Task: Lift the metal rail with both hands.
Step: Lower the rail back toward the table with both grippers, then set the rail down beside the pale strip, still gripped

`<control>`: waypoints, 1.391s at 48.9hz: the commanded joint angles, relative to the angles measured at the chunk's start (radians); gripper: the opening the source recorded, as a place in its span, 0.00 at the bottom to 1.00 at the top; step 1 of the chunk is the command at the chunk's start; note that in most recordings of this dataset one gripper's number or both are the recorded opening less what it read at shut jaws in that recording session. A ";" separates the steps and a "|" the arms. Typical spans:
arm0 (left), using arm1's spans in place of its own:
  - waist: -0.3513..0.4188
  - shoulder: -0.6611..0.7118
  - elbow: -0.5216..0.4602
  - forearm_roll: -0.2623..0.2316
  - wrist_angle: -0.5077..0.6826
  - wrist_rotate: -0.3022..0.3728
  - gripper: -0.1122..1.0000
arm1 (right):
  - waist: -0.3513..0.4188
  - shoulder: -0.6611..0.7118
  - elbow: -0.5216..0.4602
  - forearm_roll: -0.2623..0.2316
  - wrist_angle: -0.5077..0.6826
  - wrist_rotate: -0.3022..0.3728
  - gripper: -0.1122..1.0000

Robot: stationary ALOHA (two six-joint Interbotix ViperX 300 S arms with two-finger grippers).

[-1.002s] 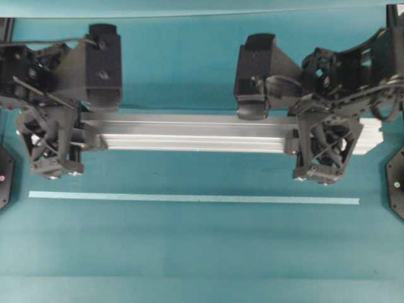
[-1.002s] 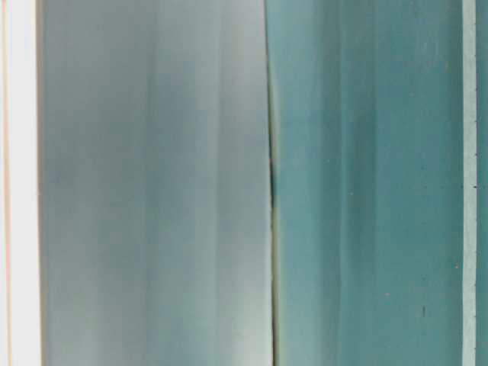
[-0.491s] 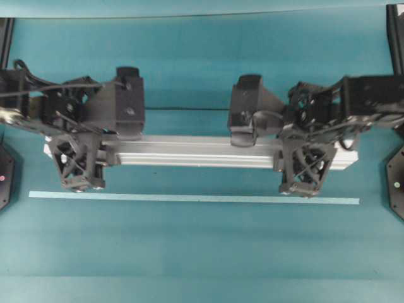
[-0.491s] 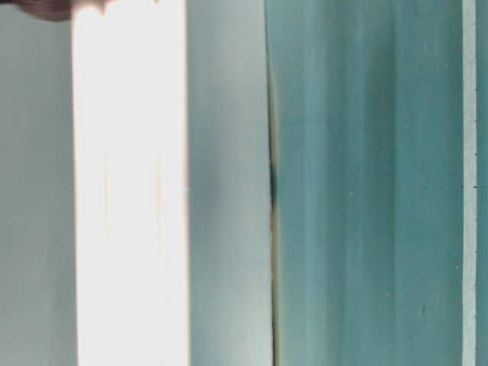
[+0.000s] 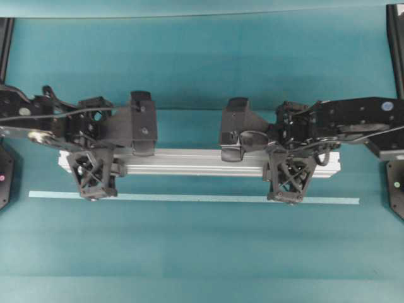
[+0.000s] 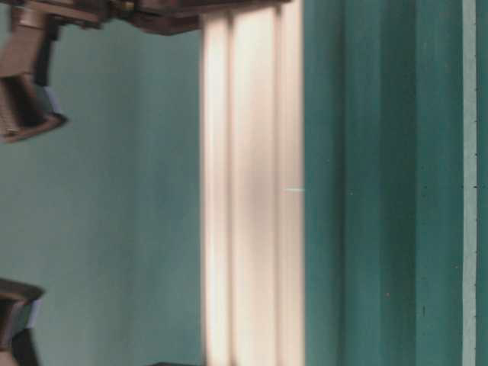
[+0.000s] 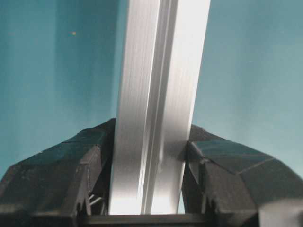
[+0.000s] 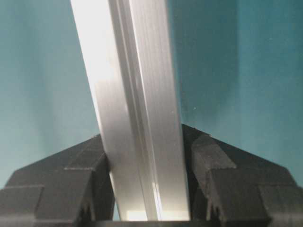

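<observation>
The metal rail (image 5: 189, 163) is a long silver grooved bar held left to right above the middle of the teal table. My left gripper (image 5: 95, 165) is shut on it near its left end. My right gripper (image 5: 290, 167) is shut on it near its right end. In the left wrist view the rail (image 7: 156, 94) runs between the black fingers (image 7: 90, 165) of the left gripper (image 7: 149, 156). In the right wrist view the rail (image 8: 132, 94) sits clamped in the right gripper (image 8: 144, 156). The table-level view shows the rail (image 6: 252, 191) as a bright bar. It does not touch the table.
A thin pale tape strip (image 5: 189, 198) lies parallel just in front of the rail and shows in the table-level view (image 6: 469, 191). Black arm bases sit at the left edge (image 5: 3, 177) and right edge (image 5: 396, 183).
Both grippers, still shut on the rail, have carried it downward. It looks smaller from overhead and sits closer to the table in the table-level view.
</observation>
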 commanded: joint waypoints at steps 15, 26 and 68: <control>0.021 0.055 0.072 0.000 -0.150 -0.044 0.42 | 0.006 0.057 0.048 0.003 -0.137 -0.046 0.44; 0.020 0.101 0.135 0.000 -0.258 -0.046 0.42 | 0.023 0.087 0.095 0.003 -0.204 -0.044 0.44; -0.040 0.189 0.143 0.000 -0.368 -0.084 0.42 | 0.048 0.167 0.150 0.011 -0.334 -0.034 0.44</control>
